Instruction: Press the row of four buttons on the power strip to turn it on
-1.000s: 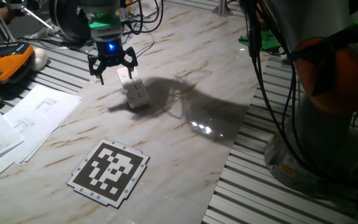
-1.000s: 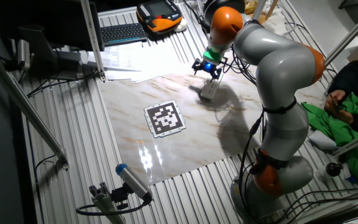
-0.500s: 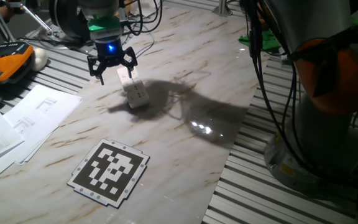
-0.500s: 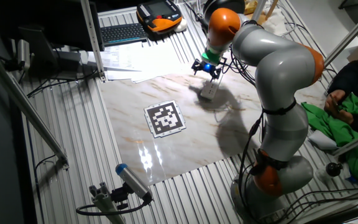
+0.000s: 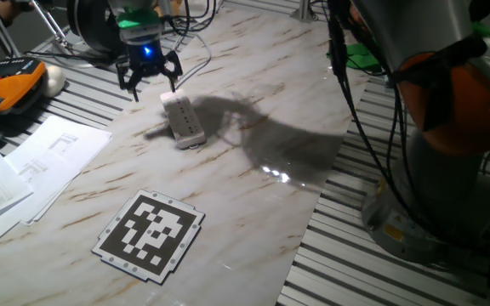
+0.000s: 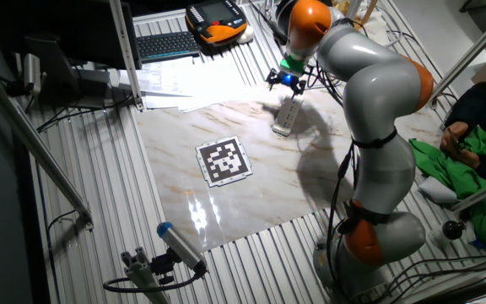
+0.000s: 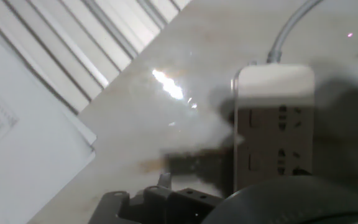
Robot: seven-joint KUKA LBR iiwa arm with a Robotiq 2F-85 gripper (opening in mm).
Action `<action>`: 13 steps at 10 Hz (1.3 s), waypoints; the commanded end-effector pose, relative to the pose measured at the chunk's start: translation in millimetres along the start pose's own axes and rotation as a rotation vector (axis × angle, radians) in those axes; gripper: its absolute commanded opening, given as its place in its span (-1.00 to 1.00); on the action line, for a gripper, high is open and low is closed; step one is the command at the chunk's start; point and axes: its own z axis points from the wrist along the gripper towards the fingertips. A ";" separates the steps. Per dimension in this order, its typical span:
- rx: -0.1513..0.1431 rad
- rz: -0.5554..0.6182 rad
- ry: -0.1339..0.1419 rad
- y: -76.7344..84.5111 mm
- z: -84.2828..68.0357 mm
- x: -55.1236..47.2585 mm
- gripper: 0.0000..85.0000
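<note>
The white power strip (image 5: pixel 183 121) lies flat on the marble tabletop, its cable (image 7: pixel 289 30) running off at the far end. In the hand view the power strip (image 7: pixel 272 130) shows dark socket holes; its row of four buttons is too faint to make out. My gripper (image 5: pixel 150 82) hangs above the table just beyond the strip's far end, apart from it. Its dark fingers (image 5: pixel 131 85) are spread, with a gap and nothing between them. From the other fixed view the gripper (image 6: pixel 286 82) sits above the power strip (image 6: pixel 286 116).
White paper sheets (image 5: pixel 24 161) lie at the table's left edge, also in the hand view as paper sheets (image 7: pixel 23 155). A black-and-white marker tag (image 5: pixel 150 234) lies nearer the front. An orange pendant (image 5: pixel 7 85) and a keyboard (image 6: pixel 167 42) sit beyond the papers. The arm's base (image 5: pixel 449 170) stands to the right.
The gripper has drawn back from over the power strip toward its far end. The strip now shows in full and has not visibly moved.
</note>
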 end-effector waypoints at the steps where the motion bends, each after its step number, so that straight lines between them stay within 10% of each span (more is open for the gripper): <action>1: 0.002 0.006 -0.002 6.0 3.6 -24.0 1.00; 3: -0.016 0.009 0.003 8.5 13.0 -36.9 1.00; 13: -0.064 -0.008 -0.018 12.2 62.8 -27.4 1.00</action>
